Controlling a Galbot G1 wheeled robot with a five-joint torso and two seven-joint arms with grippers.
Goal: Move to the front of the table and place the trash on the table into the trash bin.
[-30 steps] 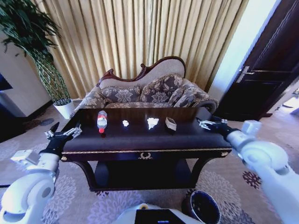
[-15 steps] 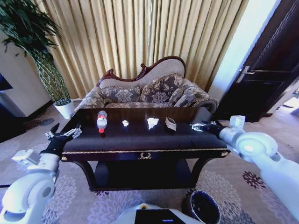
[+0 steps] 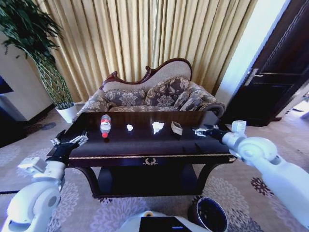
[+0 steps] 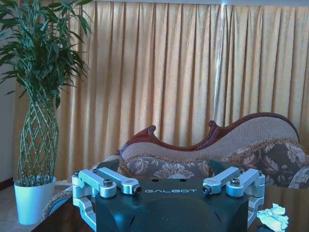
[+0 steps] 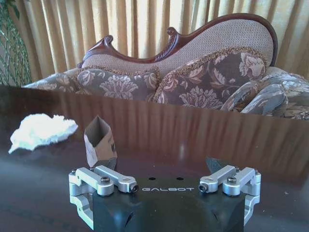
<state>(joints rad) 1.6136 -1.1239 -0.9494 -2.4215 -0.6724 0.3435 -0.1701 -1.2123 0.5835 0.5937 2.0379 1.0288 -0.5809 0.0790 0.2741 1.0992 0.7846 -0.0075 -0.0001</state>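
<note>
So far, head view: the robot stands at the front of the table (image 3: 145,145); nothing is binned yet.
Trash, head view: all of it lies on the table top, namely the clear bottle (image 3: 105,125) towards the table's left end, a small paper wad (image 3: 129,127) near the middle, a larger paper wad (image 3: 158,127) just right of that, and a small brown carton (image 3: 176,128) further right.
Trash bin, head view: the dark round trash bin (image 3: 211,215) stands on the carpet below the table's front right corner, and looks empty as far as its dark inside shows.
Grippers, head view: the right gripper (image 3: 200,131) hovers over the table's right end, near the carton; the left gripper (image 3: 70,140) waits off the table's left front corner.
Left to do, as a judgement: every piece remains to be picked and dropped.
Left wrist view: jaws spread and empty; one paper wad (image 4: 273,217) shows on the table beyond them.
Right wrist view: jaws spread wide, empty; the carton (image 5: 100,146) stands open-topped on the table just ahead, the larger wad (image 5: 41,131) beside it, detail the head view lacks.
</note>
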